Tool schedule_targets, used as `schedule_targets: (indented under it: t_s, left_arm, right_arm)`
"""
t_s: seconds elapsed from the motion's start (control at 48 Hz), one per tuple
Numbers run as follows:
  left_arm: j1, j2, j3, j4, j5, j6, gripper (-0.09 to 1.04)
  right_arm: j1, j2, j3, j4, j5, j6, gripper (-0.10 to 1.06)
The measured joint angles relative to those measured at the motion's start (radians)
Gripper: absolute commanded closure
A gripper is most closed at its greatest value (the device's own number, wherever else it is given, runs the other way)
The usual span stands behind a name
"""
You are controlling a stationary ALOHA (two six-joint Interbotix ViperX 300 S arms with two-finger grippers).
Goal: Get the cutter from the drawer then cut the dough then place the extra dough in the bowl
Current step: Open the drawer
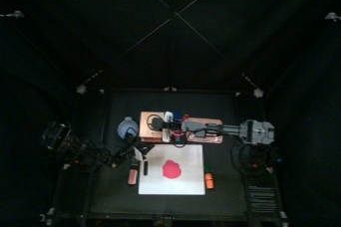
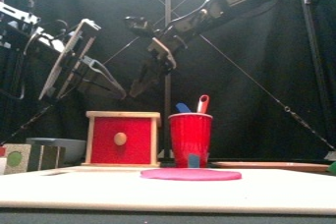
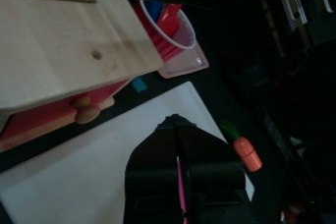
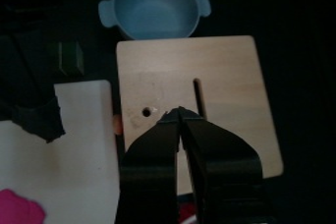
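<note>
- Dough (image 1: 170, 167) is seen as a flat pink disc lying on the white cutting board (image 1: 190, 183), toward the table's front; in the front view it is shown low and flat, before the red cup (image 2: 191, 140).
- The wooden box (image 4: 217, 76) is placed just behind the board, and its red drawer front (image 2: 122, 140) is seen flush with the box, so the drawer appears closed.
- The blue-grey bowl (image 4: 155, 4) is set beside the box, on the side toward the left arm.
- A blue toy knife (image 2: 182, 108) and a red toy knife (image 2: 202, 102) are held upright in the red cup, which stands just beside the box on the side toward the right arm.
- The right gripper (image 4: 178, 118) is held above the top of the box, close to its slot; its jaws are pressed together at the tips and nothing is seen clamped between them.
- The left gripper (image 3: 178, 122) is held over the board near its left edge, in front of the drawer; its jaws are drawn together with only a thin line left between them, and nothing is gripped.
- An orange toy food (image 3: 245, 149) is seen lying beside the board's right edge; it is a carrot.
</note>
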Motion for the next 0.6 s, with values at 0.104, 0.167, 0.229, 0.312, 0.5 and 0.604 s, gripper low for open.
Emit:
schedule_targets:
  t_s: [0.104,0.167,0.229,0.312,0.5,0.604]
  left_arm:
    - [0.0,0.003,0.015,-0.002,0.0,-0.014,0.94]
    - [0.0,0.002,0.044,-0.003,0.006,-0.026,0.94]
    - [0.002,-0.006,0.081,-0.003,0.011,-0.051,0.94]
    - [0.005,-0.021,0.112,-0.003,0.017,-0.097,0.94]
    - [0.006,-0.026,0.121,0.064,0.025,-0.19,0.94]
    - [0.011,-0.023,0.12,0.121,0.025,-0.23,0.94]
  right_arm:
    - [-0.002,0.061,-0.071,0.074,0.078,-0.087,0.93]
    - [-0.005,0.086,-0.104,0.127,0.109,-0.15,0.93]
    - [-0.011,0.11,-0.133,0.199,0.13,-0.229,0.93]
    - [-0.02,0.13,-0.155,0.284,0.146,-0.313,0.93]
    - [-0.049,0.15,-0.173,0.359,0.156,-0.4,0.93]
    - [-0.066,0.156,-0.176,0.36,0.167,-0.402,0.93]
